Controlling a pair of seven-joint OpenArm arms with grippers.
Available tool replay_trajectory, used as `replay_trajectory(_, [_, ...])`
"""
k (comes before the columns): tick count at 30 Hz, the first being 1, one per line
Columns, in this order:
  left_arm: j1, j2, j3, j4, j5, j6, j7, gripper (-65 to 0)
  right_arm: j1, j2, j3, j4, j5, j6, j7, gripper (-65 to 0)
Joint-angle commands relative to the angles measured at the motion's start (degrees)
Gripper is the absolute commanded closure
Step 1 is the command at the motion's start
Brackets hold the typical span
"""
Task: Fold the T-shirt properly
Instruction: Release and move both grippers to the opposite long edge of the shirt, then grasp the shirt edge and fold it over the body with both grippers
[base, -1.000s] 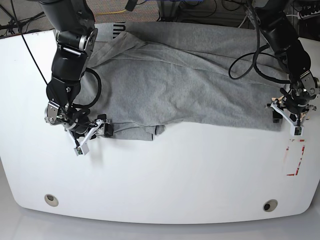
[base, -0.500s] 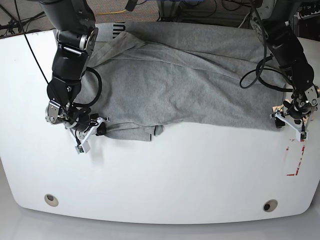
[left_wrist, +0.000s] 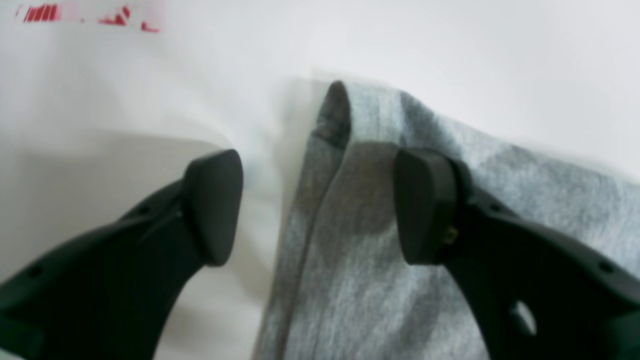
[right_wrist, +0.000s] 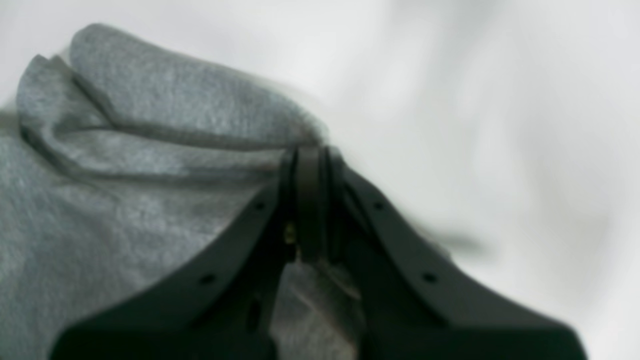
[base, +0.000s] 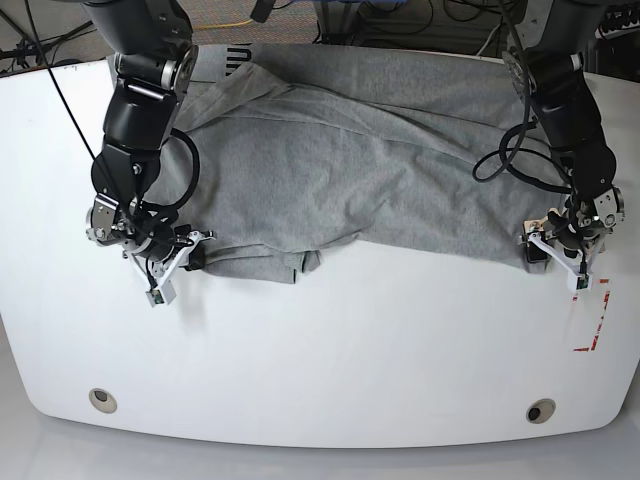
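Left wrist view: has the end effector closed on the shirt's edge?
No. The left end effector stands open, one finger over the T-shirt and the other over bare table.

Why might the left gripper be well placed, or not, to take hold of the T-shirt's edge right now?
Probably well placed: the left gripper stands open with the T-shirt edge between its fingers, and nothing blocks it on the bare table.
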Motion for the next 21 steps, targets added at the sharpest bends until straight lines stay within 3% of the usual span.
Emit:
replay_trajectory(1, [-1.04,-0.77,0.41,0.62,-0.32,-0.19,-2.27,-35.6,1.84,0.48,-0.07,1.49,0.89,0.1,1.48,0.0])
replay_trajectory(4, [-1.04,-0.77,0.41,0.53,-0.24,-0.19,-3.59,-11.4,1.84,0.84,-0.07,1.49,0.89,0.1,1.48,0.0])
replay_trajectory(6, [-1.13,-0.77,0.41,0.45,-0.24,-0.19,-3.85,0.0,1.84,0.92,-0.07,1.58,0.89,0.1,1.48,0.0])
replay_trajectory(11, [-1.13,-0.77,0.14,3.0,-0.59,-0.28,-3.67,0.0,1.76,1.01,-0.07,6.76,0.89,0.1,0.96,0.0])
replay_trajectory(21, [2.65,-0.77,0.05,16.18,-0.68,-0.37,-3.32,0.0,0.61,2.24,0.11,21.71,0.97,0.1,-10.65,0.0])
